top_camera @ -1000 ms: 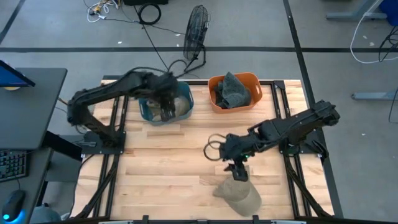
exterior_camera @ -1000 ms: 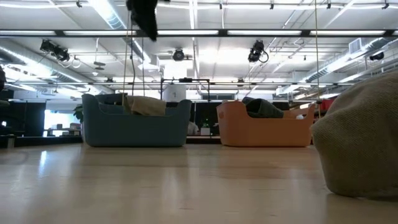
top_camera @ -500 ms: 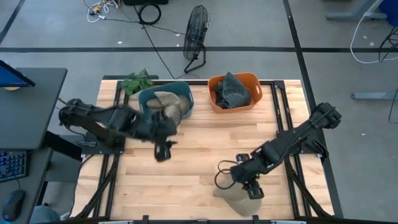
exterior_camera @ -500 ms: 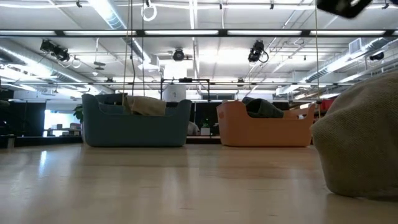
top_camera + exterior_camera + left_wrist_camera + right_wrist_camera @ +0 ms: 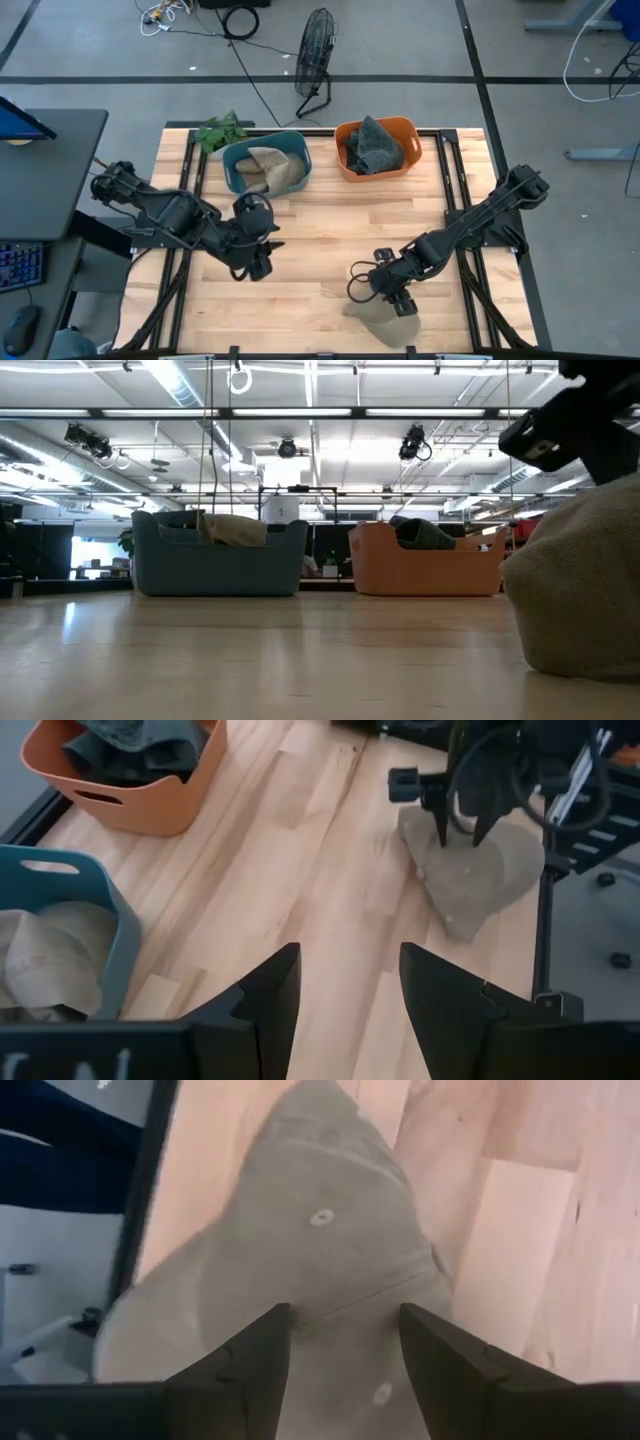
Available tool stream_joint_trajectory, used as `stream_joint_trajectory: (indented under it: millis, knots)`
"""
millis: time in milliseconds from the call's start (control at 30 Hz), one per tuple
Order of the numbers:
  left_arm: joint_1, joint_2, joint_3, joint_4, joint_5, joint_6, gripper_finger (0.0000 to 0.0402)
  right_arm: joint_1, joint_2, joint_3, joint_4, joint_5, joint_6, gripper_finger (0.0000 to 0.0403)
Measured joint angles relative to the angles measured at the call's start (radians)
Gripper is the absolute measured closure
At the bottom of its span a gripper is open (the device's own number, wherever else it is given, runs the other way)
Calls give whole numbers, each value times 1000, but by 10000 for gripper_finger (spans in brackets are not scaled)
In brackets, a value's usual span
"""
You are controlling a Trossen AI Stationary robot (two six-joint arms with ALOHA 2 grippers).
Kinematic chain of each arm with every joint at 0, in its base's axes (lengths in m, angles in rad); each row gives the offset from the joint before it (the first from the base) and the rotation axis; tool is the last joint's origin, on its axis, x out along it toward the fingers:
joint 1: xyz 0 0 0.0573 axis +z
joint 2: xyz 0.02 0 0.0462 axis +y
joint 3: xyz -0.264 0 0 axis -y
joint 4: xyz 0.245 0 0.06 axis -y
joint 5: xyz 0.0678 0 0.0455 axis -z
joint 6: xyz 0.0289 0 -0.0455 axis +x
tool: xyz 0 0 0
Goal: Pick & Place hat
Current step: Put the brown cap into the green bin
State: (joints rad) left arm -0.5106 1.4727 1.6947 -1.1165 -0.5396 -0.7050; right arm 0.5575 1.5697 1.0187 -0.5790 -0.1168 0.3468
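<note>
A tan hat (image 5: 385, 320) lies on the wooden table near its near edge; it also shows in the low view (image 5: 585, 590) and the left wrist view (image 5: 480, 870). My right gripper (image 5: 398, 300) is open and points down right over the hat's crown (image 5: 330, 1250), one finger on either side of it. My left gripper (image 5: 255, 265) is open and empty, high over the table's left middle (image 5: 348, 955). A blue basket (image 5: 265, 165) at the far side holds tan hats. An orange basket (image 5: 375, 145) beside it holds dark hats. My right gripper comes at the tan hat from above, its open fingers (image 5: 250, 1370) standing over the crown near a seam. I cannot tell whether they touch the cloth. The hat lies flat on the table.
The two baskets stand side by side at the table's far edge (image 5: 215, 550) (image 5: 425, 560). A fan (image 5: 315, 50) and cables lie on the floor beyond the table. A desk with a keyboard (image 5: 20, 265) stands at the left. Bare wood lies between the arms.
My left gripper has left the blue basket and gone toward the table's near edge and up, ending over the left middle. My right gripper has gone toward the near edge and down onto the tan hat. The hat has stayed where it was.
</note>
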Motion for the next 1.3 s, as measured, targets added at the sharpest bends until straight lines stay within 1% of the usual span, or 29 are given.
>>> stream_joint_trajectory:
  millis: [133,233,333,467,500,533,633,733,800,933,1000,1100,1167,1233,1300]
  knots:
    - [-5,0,0,3,-8,-17,225,0,0,-46,45,4,10,211]
    - [-5,0,0,4,-11,-18,225,0,0,-58,38,4,10,229]
    - [-5,0,0,4,-11,-18,225,0,0,-58,43,-6,3,274]
    - [-5,0,0,4,-11,-18,225,-1,0,-58,42,-7,-17,369]
    - [-5,0,0,5,-11,-18,225,-2,0,-58,42,-8,-16,385]
    - [-5,0,0,5,-11,-18,225,-3,0,-58,43,-12,-16,392]
    - [-4,0,0,7,-11,-18,225,-3,0,-58,46,-32,-16,387]
    - [-4,0,0,12,-11,-28,225,-3,0,-51,41,-33,-16,397]
    - [-4,0,0,29,-11,-60,225,-3,0,-33,35,-38,-16,397]
    - [-4,0,0,81,-7,-183,225,-4,0,43,8,-38,-55,399]
    - [-4,3,0,101,10,-230,225,-4,0,93,-13,-9,-96,400]
    - [-4,30,2,121,62,-196,225,-19,0,163,-60,37,-155,401]
    - [-4,67,2,122,94,-167,225,-45,0,194,-73,37,-168,401]
    - [-4,109,1,126,101,-156,225,-72,0,214,-77,29,-169,401]
    - [-5,154,1,168,104,-142,225,-100,0,222,-70,27,-171,402]
